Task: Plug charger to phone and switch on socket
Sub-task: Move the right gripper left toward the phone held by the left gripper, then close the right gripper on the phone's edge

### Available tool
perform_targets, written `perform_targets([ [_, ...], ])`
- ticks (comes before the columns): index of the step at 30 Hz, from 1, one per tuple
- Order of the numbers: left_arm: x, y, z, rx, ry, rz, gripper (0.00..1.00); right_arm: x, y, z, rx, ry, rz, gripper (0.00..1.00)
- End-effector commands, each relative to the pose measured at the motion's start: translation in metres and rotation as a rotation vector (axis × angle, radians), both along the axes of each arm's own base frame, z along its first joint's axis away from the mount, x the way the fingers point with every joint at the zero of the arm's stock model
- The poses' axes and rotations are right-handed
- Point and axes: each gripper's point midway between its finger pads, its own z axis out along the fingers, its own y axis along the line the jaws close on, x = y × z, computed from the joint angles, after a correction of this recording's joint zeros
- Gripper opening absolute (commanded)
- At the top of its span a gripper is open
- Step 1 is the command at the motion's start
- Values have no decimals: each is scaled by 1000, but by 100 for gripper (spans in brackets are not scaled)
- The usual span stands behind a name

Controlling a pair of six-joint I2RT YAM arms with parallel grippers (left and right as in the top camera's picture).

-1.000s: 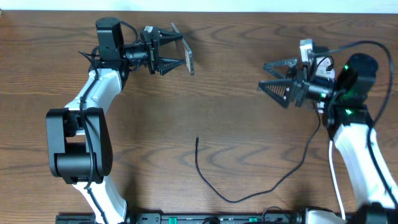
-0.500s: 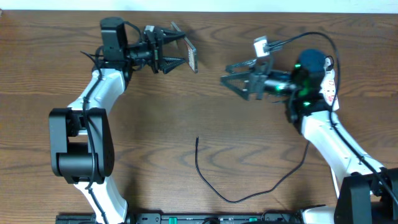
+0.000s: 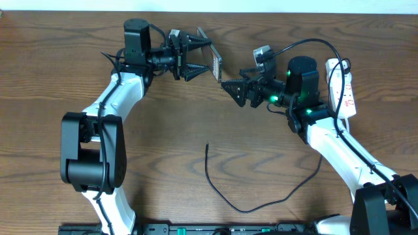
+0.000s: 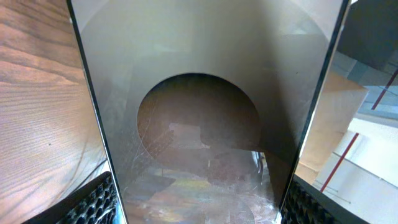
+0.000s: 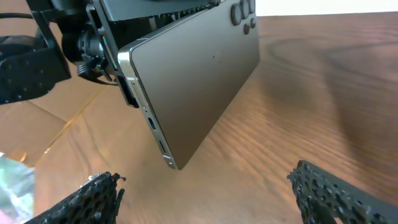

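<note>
My left gripper (image 3: 201, 57) is shut on the phone (image 3: 214, 63) and holds it above the table at the back middle. The phone's glossy face fills the left wrist view (image 4: 205, 118), between my two pads. In the right wrist view its bronze back (image 5: 199, 74) and lower edge with the port point toward my right gripper (image 5: 205, 199). My right gripper (image 3: 234, 90) is open and empty, just right of the phone. The charger (image 3: 251, 199), a thin black cable, lies on the table at the front, its plug tip (image 3: 206, 146) free. The socket (image 3: 344, 86), a white power strip, lies at the far right.
A thick black robot cable (image 3: 307, 43) arcs over the right arm. A dark rail (image 3: 209, 229) runs along the table's front edge. The left arm's base (image 3: 141, 232) stands at the front left.
My left gripper has moved right with the phone. My right gripper has swung far to the left, from beside the socket to just right of the phone.
</note>
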Motion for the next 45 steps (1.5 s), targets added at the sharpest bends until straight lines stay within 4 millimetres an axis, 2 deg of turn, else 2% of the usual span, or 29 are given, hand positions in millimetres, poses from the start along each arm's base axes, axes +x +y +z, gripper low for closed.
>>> perform_targets([
  [1,7,0,8,8,-40,16,8,2,2,1,-36,-60,17,88],
  [11,7,-18,0,44,-29,40,7,-10,21,5,-47,-122,95,88],
  [24,-13,-55,0,41,-31,-43,8,-1,16,4,-70,-134,38,86],
  [31,-27,-76,0,40,-32,-92,7,2,13,2,-83,-133,13,79],
  [45,-33,-82,2,31,-30,-121,7,3,12,2,-85,-131,5,75],
])
